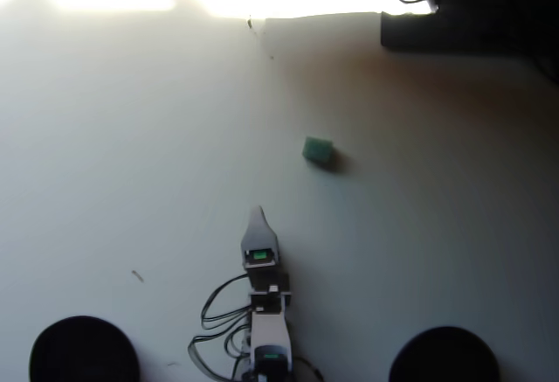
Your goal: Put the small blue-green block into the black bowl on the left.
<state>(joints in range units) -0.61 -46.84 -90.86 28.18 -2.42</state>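
Tiny matte teal cubic block (317, 149) on white worktop (131, 181): likely light, rigid; best pinched across opposite flat faces. End effector (257, 218) nearby, jaw opening impossible to tell.

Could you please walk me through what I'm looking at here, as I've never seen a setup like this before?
This is a single picture from a camera fixed above a pale table, looking straight down. The white and grey thing rising from the bottom edge is a small hobby robot arm with loose cables beside it. Its pointed end is the gripper, the part that pinches things; from above only one tip shows, so I cannot say whether it is open or shut. It holds nothing. A little beyond it and to the right lies a small blue-green block, alone on the table. Two round black bowls sit at the bottom edge: one in the picture's left corner, one on the right. Both look empty. The bright patch at the top is glare.
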